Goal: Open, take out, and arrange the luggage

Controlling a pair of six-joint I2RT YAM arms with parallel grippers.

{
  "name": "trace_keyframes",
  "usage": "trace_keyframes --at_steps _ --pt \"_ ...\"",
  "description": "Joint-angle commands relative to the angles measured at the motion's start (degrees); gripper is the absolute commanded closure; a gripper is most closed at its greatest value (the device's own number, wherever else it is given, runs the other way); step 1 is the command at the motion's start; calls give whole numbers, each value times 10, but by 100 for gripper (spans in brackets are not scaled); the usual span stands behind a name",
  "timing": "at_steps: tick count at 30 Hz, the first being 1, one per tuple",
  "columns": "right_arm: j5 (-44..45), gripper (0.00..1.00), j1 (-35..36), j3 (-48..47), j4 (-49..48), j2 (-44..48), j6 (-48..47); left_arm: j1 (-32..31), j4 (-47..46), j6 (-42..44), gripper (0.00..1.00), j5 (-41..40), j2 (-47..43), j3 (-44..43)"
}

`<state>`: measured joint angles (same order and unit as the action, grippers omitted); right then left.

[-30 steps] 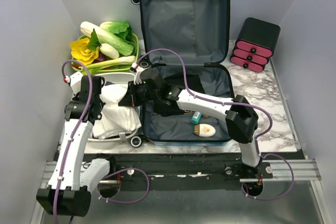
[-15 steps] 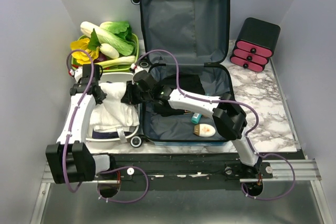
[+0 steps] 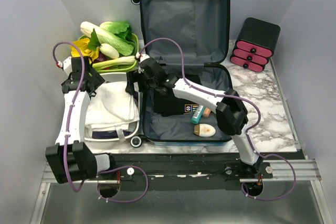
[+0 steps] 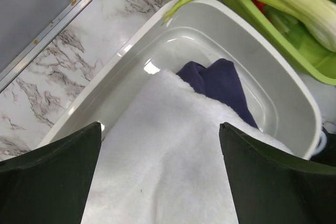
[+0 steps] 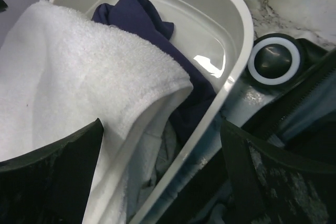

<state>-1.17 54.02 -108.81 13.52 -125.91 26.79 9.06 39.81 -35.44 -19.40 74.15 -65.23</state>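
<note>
The luggage (image 3: 184, 19) lies open on the worktop (image 3: 262, 108), lid upright at the back, with a black garment (image 3: 173, 103), a tube (image 3: 197, 114) and a bottle (image 3: 205, 130) inside. Just left of it stands a white tub (image 3: 113, 139) holding a towel (image 3: 110, 106) over a navy cloth (image 4: 223, 85). The left pincer (image 3: 86, 80) hovers over the tub's far left, spread wide and holding nothing. The right pincer (image 3: 137, 80) is likewise spread and empty above the tub's right rim, near a luggage wheel (image 5: 274, 59). The towel lies fairly flat inside the tub, so I judge it unlikely to slide out, or snag on a finger as either arm lifts. The right arm also spans the luggage, and a careless swing might knock the bottle or tube.
</note>
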Motion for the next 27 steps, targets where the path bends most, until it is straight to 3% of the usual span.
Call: trace_keyframes --at_steps 1,3,7,12,17,22,27 --pt "-18 1 5 25 27 82 -103 2 11 -33 1 63 -79 12" --pt "-58 2 6 34 23 104 -118 1 18 -51 1 84 -103 49" --pt "-228 2 6 56 -32 93 -124 2 -19 -99 1 152 -192 146" --pt "-324 2 6 -66 -33 -17 -109 2 -87 -165 1 138 -265 257" --pt "-246 2 6 -155 3 -131 -104 3 -193 -147 1 119 -249 316" --pt "-154 2 0 -185 48 -177 -103 4 -264 -114 1 133 -198 349" --pt "-172 2 -22 -196 52 -199 -69 4 -305 -104 1 127 -174 360"
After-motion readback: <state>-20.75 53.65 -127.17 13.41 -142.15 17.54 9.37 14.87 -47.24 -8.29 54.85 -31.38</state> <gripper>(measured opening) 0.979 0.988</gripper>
